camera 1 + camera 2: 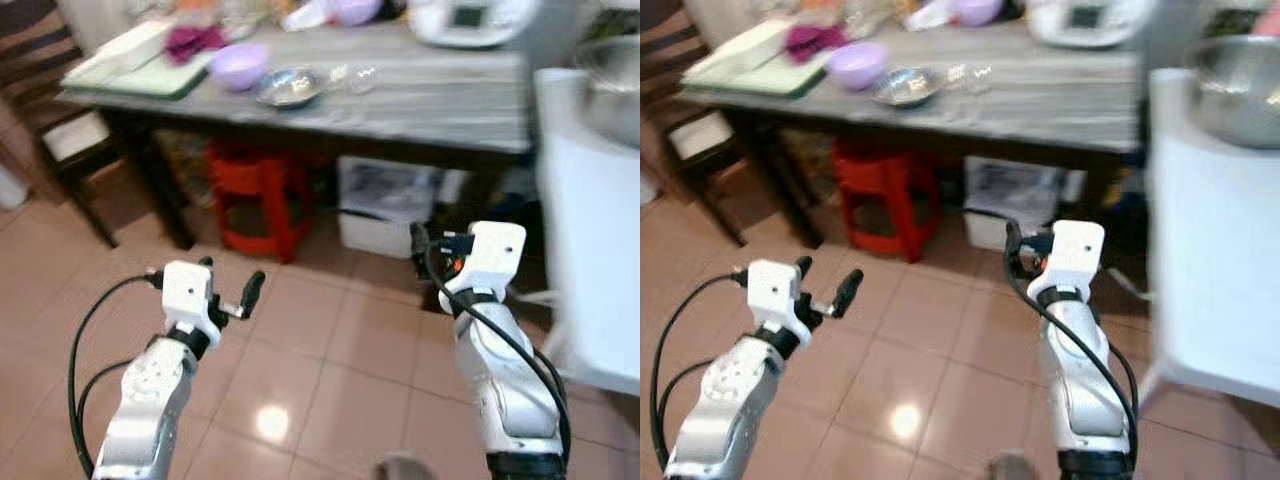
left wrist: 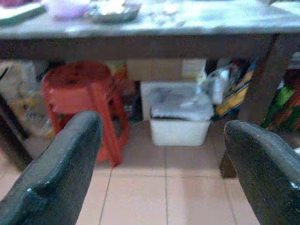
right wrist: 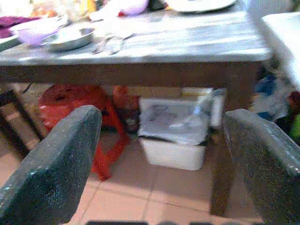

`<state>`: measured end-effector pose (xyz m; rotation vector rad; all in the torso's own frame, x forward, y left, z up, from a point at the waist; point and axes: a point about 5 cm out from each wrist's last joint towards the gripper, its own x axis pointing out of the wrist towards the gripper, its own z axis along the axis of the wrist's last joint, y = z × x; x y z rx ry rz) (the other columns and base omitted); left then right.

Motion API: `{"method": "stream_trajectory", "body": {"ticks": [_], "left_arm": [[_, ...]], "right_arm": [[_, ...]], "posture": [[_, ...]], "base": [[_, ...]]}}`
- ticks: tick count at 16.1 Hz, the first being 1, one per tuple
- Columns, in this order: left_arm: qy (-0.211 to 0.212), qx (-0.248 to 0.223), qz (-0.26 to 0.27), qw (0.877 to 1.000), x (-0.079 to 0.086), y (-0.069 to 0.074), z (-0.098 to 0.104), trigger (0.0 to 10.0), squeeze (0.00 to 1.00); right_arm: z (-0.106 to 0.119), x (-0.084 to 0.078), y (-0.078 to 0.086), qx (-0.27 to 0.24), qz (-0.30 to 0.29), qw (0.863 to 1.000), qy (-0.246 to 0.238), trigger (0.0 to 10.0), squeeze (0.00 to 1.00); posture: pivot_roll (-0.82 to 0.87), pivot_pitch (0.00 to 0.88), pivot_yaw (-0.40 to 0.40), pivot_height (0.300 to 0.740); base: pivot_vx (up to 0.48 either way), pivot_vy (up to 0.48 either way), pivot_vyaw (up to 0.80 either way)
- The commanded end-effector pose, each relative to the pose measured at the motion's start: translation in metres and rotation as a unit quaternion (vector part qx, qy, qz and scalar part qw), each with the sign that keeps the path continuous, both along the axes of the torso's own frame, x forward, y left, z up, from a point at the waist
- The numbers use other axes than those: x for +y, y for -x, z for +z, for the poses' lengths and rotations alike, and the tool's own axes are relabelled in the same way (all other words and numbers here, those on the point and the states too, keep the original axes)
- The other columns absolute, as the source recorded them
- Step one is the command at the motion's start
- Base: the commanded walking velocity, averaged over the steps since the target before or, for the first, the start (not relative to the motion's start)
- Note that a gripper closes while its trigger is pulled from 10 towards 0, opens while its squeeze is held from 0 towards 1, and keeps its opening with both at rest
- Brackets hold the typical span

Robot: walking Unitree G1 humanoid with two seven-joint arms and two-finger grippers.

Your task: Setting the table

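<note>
A: Item: metal dish (image 1: 289, 87), upper centre of frame, on the grey table (image 1: 450, 95), beside the purple bowl (image 1: 238, 65); cutlery just beside it, too blurred for us to read its axis.

B: We note the left gripper (image 1: 228, 290) and right gripper (image 3: 159, 154), both spread, empty, low in frame. The dish lies well ahead; the left looks nearer.

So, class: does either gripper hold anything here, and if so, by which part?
Nothing is held. The left gripper and right gripper are open over the floor, short of the table.

Red stool (image 1: 262, 195) beside what looks a white bin (image 1: 385, 205).
</note>
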<state>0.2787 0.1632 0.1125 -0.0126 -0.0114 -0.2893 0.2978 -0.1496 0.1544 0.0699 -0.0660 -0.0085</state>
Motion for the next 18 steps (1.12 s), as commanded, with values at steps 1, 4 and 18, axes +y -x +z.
{"method": "stream_trajectory", "body": {"ticks": [1,4,18], "left_arm": [[-0.001,0.008,0.0,1.0,0.001,0.0045,-0.0045,10.0,0.0],[-0.001,0.008,-0.001,1.0,0.0009,0.0046,-0.0047,10.0,0.0],[0.012,0.001,-0.001,1.0,-0.0019,0.0033,-0.0019,10.0,0.0]], "right_arm": [[-0.0003,-0.0028,0.0008,0.001,-0.003,1.0,-0.002,10.0,0.0],[0.0003,-0.0032,0.0008,0.001,-0.003,1.0,-0.004,10.0,0.0],[0.0032,-0.0015,-0.0007,-0.007,-0.002,1.0,-0.003,10.0,0.0]], "posture": [[-0.18,0.108,0.093,0.74],[-0.18,0.108,0.092,0.74],[-0.18,0.106,0.087,0.74]], "base": [[0.0,-0.416,0.0],[0.0,-0.415,0.0],[0.0,-0.352,-0.34]]}}
